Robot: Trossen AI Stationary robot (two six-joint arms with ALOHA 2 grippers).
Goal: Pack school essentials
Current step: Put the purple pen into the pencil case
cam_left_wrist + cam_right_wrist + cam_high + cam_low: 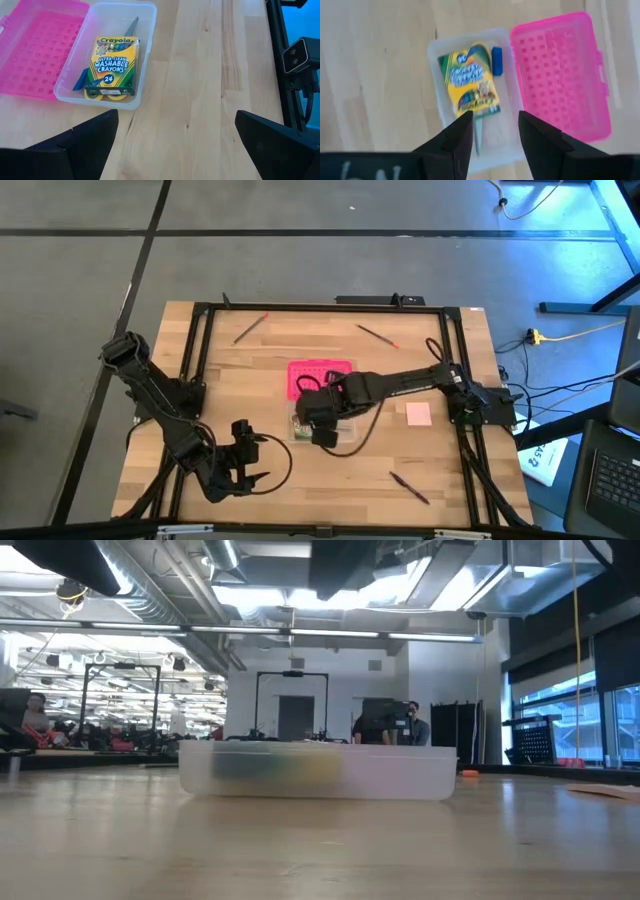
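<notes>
A clear plastic box (pixel 145 30) stands mid-table, next to a pink dotted lid (pixel 320 370) lying flat. Inside lie a yellow-green crayon box (pixel 112 65), resting on yellow-handled scissors (pixel 131 27), and a small blue eraser (pixel 496 61) beside them. My right gripper (pixel 495 120) hangs open above the box, pointing steeply down, with nothing between its fingers. My left gripper (pixel 175 117) waits open over the near left of the table (pixel 330 490). A pale pink pad (pixel 418 414) lies flat to the right of the box.
Loose pencils lie on the wood: one far left (pixel 250 328), one far right (pixel 378 334), one near right (pixel 410 487). A black frame (pixel 200 320) borders the tabletop. In the low view the clear box (pixel 320 770) stands mid-table, with bare wood in front of it.
</notes>
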